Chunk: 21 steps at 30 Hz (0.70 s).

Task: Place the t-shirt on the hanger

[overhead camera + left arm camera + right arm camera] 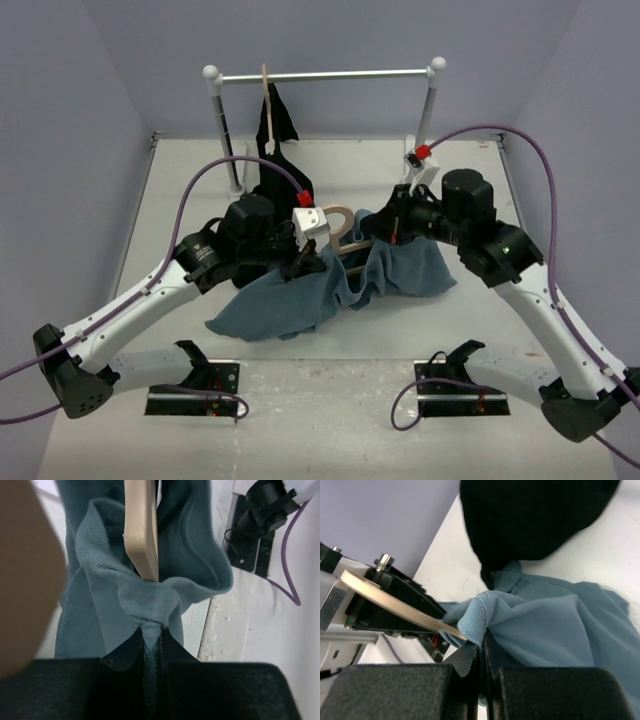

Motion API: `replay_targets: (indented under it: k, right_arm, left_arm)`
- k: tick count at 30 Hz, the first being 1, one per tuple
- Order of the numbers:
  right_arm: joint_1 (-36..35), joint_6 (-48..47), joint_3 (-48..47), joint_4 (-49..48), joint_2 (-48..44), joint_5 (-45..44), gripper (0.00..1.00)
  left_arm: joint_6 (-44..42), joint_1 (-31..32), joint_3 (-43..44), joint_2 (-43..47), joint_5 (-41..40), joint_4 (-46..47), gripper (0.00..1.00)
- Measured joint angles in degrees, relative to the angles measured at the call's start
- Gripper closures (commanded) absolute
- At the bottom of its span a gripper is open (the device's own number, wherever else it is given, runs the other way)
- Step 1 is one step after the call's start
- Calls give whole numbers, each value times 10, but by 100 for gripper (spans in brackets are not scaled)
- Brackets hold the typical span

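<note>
— Where's the t-shirt (290, 300)?
— It's crumpled soft blue-grey cotton held up above the tabletop (400, 330). One bunched fold is pinched tight in the left fingers (120, 685), and a hem is clamped in the right fingers (410, 690).
— And the hanger (142, 525)?
— Flat pale wood, its rounded end poking into the fold just beyond both pairs.

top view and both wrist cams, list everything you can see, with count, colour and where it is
t-shirt: 1, blue-grey, crumpled, held up above mid-table between the arms
hanger: 1, light tan wood, one end tucked into the t-shirt
black garment: 1, black, hanging from the rail, left part
rail: 1, white posts with a metal bar, far side of the table
table: 1, white, under everything
cables: 2, purple, one looping along each arm
left gripper: 1, black, shut on the t-shirt
right gripper: 1, black, shut on the t-shirt
</note>
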<state>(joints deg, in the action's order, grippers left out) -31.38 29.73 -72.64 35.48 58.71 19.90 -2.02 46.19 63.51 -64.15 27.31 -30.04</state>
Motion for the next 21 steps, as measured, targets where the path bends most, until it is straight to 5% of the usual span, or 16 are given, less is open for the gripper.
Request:
replay_targets:
  k: [5, 6, 7, 17, 21]
  right_arm:
    - [-40, -10, -20, 11, 58, -6, 71]
    - [-40, -14, -19, 19, 62, -17, 49]
    - [-40, -18, -19, 28, 64, -26, 44]
    - [-30, -78, -33, 73, -57, -122, 22]
    - [0, -111, -5, 15, -123, -25, 22]
  left_arm:
    - [1, -1, -22, 4, 51, 62, 100]
    - [1, -1, -27, 5, 59, 69, 100]
    - [0, -1, -31, 5, 67, 74, 100]
    - [-7, 0, -43, 2, 128, 80, 100]
    - [-18, 0, -42, -9, 163, 77, 100]
